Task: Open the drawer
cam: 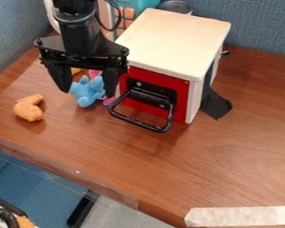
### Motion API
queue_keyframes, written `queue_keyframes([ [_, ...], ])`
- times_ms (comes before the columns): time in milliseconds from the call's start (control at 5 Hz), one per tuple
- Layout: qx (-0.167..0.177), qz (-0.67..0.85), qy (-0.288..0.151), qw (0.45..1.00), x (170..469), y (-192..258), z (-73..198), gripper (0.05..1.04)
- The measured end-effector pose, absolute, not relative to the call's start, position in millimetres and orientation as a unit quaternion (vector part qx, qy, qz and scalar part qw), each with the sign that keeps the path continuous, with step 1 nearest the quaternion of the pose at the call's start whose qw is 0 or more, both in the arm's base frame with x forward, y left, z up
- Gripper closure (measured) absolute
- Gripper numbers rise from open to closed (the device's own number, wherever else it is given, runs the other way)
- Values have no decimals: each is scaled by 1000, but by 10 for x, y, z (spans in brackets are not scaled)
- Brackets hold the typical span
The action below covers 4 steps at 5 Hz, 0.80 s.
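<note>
- At the left edge side of the frame, you have a small orange toy (pixel 29 107) lying on the worktop (pixel 228 151); it is apart from the drawer and you can leave it.
- In the upper left, your end effector (pixel 87 92) hangs pointing down, its two fingers spread wide, with nothing pinched between them.
- Behind these fingers you see a blue soft toy (pixel 84 98), and just beside it a pink thing (pixel 109 101); they could be pushed if you go too low there.
- Near the centre, the black handle (pixel 137 123) makes a loop which sticks out toward the lower left, free of the fingers.
- This handle is on the red drawer front (pixel 181 100), set in the white cabinet (pixel 176 41). The drawer looks closed to me, so I judge that you are in the approach step, before any pull.
- For the next move, you should bring the end effector to the right and down, then hook or grip the outer bar of the loop, and pull toward the lower left. If the pull goes sideways, the cabinet may turn or slide.
</note>
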<state>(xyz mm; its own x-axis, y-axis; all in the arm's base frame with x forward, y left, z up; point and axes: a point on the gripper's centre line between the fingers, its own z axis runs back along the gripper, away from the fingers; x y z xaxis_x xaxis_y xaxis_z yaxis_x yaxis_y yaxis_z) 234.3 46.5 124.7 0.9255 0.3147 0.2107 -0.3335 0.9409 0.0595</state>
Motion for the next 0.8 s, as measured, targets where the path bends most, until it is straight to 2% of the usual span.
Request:
queue_keyframes([
  [400,35,215,-92,972,2258,406,1053,83],
  [600,29,238,-107,965,2219,327,943,82],
  [800,14,290,-142,946,2226,226,889,83],
])
